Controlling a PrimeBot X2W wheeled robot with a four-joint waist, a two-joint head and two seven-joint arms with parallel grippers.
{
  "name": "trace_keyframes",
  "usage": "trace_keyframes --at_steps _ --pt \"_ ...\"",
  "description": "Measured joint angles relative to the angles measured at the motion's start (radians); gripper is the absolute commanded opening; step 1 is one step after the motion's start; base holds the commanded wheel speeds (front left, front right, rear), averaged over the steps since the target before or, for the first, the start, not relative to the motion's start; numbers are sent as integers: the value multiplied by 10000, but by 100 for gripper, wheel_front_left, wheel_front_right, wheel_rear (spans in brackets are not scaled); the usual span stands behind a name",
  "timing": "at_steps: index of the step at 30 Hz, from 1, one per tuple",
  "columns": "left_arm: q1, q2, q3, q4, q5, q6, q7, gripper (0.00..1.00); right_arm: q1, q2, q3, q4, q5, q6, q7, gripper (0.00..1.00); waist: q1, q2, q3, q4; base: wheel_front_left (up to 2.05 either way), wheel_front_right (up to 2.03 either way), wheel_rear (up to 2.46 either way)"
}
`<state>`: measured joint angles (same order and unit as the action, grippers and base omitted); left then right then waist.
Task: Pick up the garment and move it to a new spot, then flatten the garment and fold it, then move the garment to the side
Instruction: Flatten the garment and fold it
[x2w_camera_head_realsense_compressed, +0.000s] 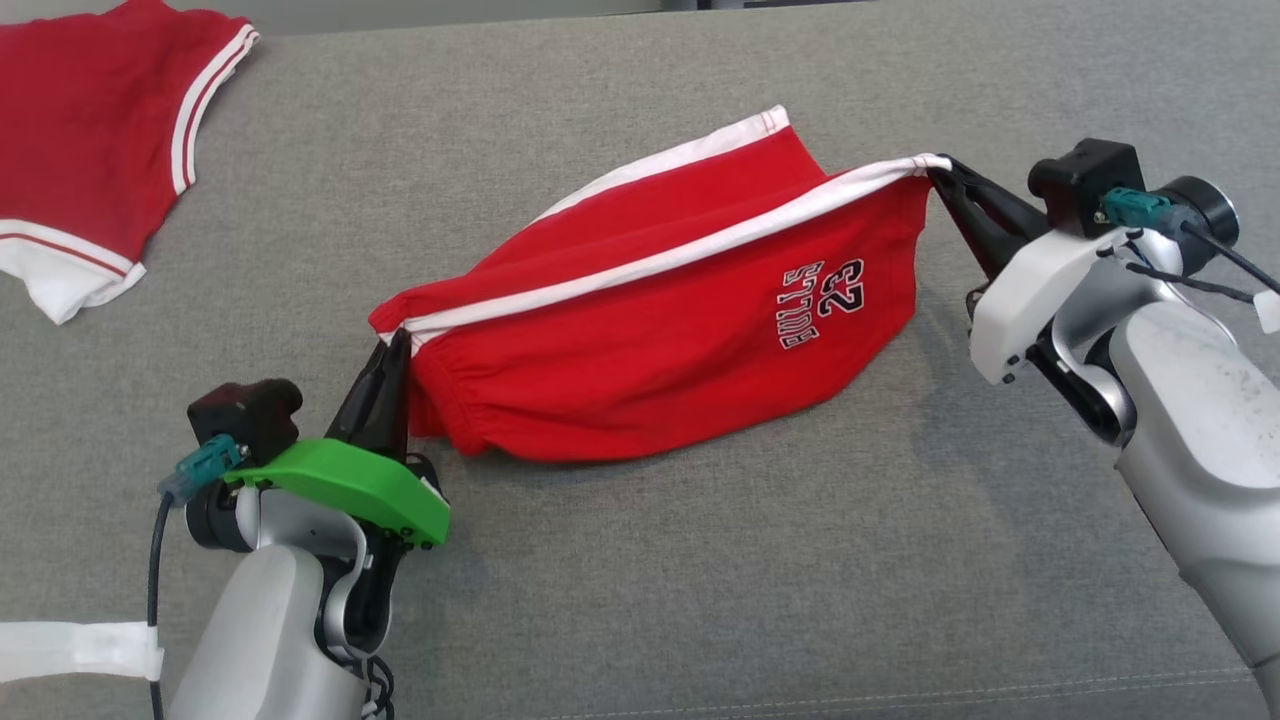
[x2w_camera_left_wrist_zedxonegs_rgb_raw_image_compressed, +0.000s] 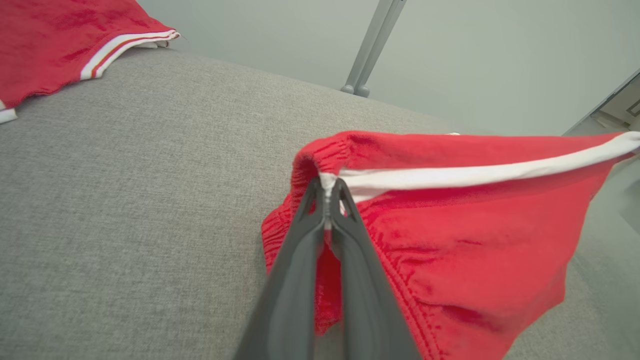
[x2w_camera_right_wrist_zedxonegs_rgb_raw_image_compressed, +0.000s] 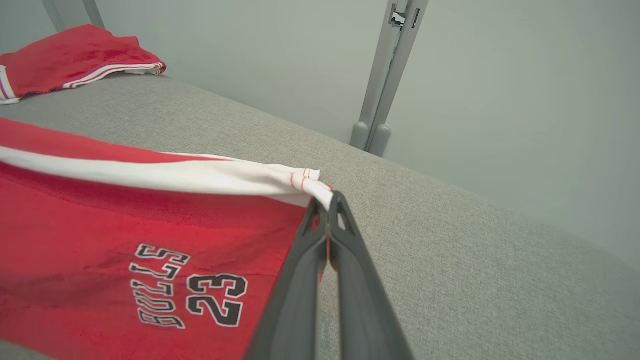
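The garment (x2w_camera_head_realsense_compressed: 680, 340) is a pair of red shorts with a white side stripe and a "BULLS 23" print, stretched between both grippers above the grey surface, its lower part sagging onto it. My left gripper (x2w_camera_head_realsense_compressed: 397, 340) is shut on the elastic waistband corner at the stripe's end. My right gripper (x2w_camera_head_realsense_compressed: 940, 172) is shut on the hem corner at the stripe's other end. The left wrist view has the pinched waistband of the garment (x2w_camera_left_wrist_zedxonegs_rgb_raw_image_compressed: 450, 225) at the left gripper (x2w_camera_left_wrist_zedxonegs_rgb_raw_image_compressed: 329, 186). In the right wrist view the garment (x2w_camera_right_wrist_zedxonegs_rgb_raw_image_compressed: 125, 220) hangs left of the right gripper (x2w_camera_right_wrist_zedxonegs_rgb_raw_image_compressed: 328, 197).
A second red top with white trim (x2w_camera_head_realsense_compressed: 90, 150) lies at the far left of the grey fabric surface (x2w_camera_head_realsense_compressed: 700, 580). A white strap (x2w_camera_head_realsense_compressed: 70, 648) shows at the lower left. A grey post (x2w_camera_right_wrist_zedxonegs_rgb_raw_image_compressed: 385, 75) stands against the wall behind the surface's far edge.
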<state>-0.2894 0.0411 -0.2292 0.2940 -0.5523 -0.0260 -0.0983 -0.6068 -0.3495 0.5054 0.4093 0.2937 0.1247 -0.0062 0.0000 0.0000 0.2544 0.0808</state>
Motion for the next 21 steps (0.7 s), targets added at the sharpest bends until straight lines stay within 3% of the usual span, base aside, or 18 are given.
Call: trace_keyframes --at_steps 13,21 --pt "-1445 -150 -642 1252 -430 268 21 0 -1742 -247 882 1595 654 2 702 0 1 0 809 1017 0 0 0" --pt "-1950 -165 -1195 1580 -966 322 4 0 -2472 -222 1229 2192 988 0 840 0 1 0 1109 1252 0 0 0"
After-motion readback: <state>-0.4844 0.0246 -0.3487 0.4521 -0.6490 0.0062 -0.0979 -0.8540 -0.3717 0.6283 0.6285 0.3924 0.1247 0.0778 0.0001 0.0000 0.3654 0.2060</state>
